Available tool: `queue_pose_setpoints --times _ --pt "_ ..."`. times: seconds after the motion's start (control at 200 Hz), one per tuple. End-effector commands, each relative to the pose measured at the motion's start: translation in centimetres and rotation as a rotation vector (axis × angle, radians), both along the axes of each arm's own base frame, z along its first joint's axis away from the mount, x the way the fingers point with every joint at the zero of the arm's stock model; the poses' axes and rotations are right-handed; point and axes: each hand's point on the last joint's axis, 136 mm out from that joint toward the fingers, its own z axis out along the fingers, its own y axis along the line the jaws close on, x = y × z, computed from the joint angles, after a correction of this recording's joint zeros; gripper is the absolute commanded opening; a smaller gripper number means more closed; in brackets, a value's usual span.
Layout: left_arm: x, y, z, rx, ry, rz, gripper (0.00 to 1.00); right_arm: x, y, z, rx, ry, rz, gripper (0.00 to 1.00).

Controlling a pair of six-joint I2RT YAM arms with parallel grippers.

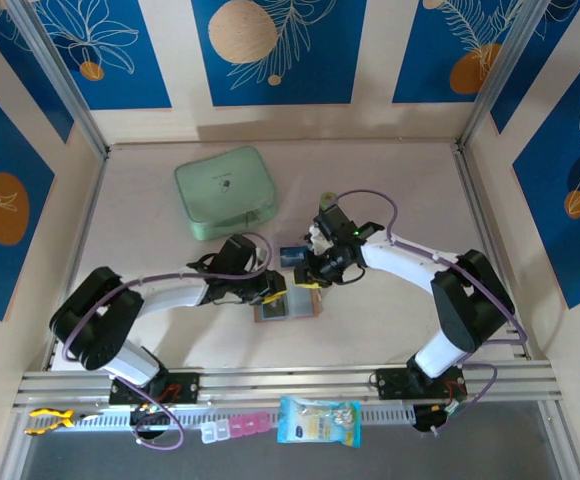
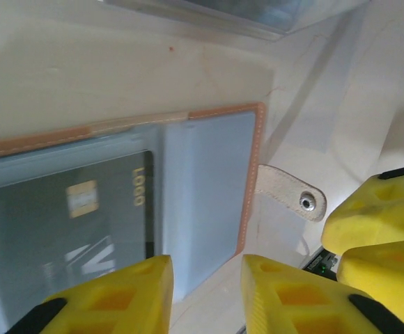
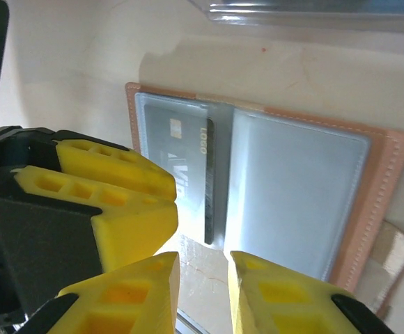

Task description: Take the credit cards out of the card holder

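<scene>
The tan card holder [image 1: 288, 306] lies open and flat on the table between both arms. Its left clear pocket holds the black credit card [image 2: 83, 216], with a chip and white markings; the card's dark edge pokes toward the fold [image 3: 210, 188]. The light blue right pocket [image 3: 292, 195] is empty. My left gripper [image 2: 205, 268] stands open over the card holder's near edge, astride the blue pocket's corner, gripping nothing. My right gripper [image 3: 203, 261] is open just short of the black card's end, with bare table between its fingers. Both grippers [image 1: 275, 292] [image 1: 315, 275] nearly touch.
A mint-green zip case [image 1: 225, 192] sits at the back left. A small clear box [image 1: 292, 256] lies just beyond the card holder [image 3: 313, 10]. The holder's snap tab [image 2: 296, 195] sticks out to the side. A packet [image 1: 318, 420] and pill box [image 1: 235, 428] lie on the front rail.
</scene>
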Motion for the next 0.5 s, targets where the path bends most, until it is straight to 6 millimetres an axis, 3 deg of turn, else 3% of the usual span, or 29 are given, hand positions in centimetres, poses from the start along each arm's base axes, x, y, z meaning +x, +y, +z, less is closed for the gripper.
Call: queue_pose_setpoints --times 0.0,0.24,0.495 --pt "0.1 1.5 -0.2 0.017 -0.024 0.026 0.28 0.1 1.3 0.3 0.005 0.002 0.013 0.25" --pt "-0.4 3.6 -1.4 0.072 -0.021 0.042 0.18 -0.5 2.8 -1.2 -0.009 0.024 0.038 0.24" --pt "-0.8 4.3 -2.5 0.121 -0.007 0.016 0.11 -1.0 3.9 -2.5 -0.020 0.041 0.060 0.22"
